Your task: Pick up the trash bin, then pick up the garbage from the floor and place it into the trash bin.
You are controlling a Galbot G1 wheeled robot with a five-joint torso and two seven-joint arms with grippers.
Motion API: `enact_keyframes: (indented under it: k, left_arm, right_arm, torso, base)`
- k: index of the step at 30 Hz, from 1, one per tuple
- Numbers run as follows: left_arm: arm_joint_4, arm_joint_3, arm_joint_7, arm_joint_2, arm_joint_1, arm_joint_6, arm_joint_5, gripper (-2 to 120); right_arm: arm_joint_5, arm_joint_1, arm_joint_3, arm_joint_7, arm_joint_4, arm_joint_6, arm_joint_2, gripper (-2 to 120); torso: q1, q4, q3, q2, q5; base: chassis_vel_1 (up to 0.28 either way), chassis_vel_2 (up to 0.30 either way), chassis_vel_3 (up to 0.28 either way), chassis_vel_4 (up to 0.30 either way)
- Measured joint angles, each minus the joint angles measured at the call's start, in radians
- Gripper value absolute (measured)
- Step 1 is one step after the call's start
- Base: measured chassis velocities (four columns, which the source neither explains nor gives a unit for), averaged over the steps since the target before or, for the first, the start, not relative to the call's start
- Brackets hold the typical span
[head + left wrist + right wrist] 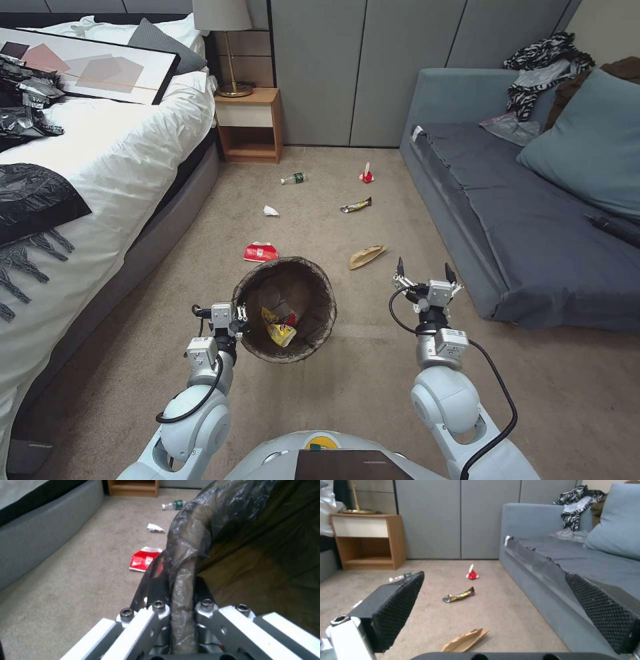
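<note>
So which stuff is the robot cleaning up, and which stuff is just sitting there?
For the job:
- trash bin, held at its rim by the left end effector
- brown paper bag
- red carton
- snack wrapper
- plastic bottle
- crumpled tissue
- right end effector, open

Just there:
- bed
- sofa
- nightstand
- lamp

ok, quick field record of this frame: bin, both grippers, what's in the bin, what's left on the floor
trash bin: held at its rim, tilted toward the camera, liner folded over the rim
left gripper: shut on the bin's rim
right gripper: open, empty, above the carpet near the sofa
in bin: yellow wrapper, red scrap
on floor: red-white carton, brown paper bag, snack wrapper, tissue, clear bottle, red scrap
</note>
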Motion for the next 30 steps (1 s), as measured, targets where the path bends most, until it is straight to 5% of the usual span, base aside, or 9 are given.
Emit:
enact_keyframes:
  k: [12,30]
  left_arm:
    - [0.000,0.001,0.000,0.001,-0.001,-0.001,0.000,2]
    - [-0.001,0.003,0.001,0.001,0.001,-0.001,0.000,2]
  right_arm:
    - [0.000,0.001,0.000,0.001,-0.001,-0.002,0.000,100]
    - [0.002,0.003,-0.008,0.002,-0.001,-0.008,0.000,100]
  torso:
    - [0.000,0.0001,0.000,0.000,0.0000]
    - [0.000,-0.0002,0.000,0.000,0.0001]
  base:
    - [-0.074,0.087,0.075,-0.071]
    - [-0.187,0.193,0.194,-0.195]
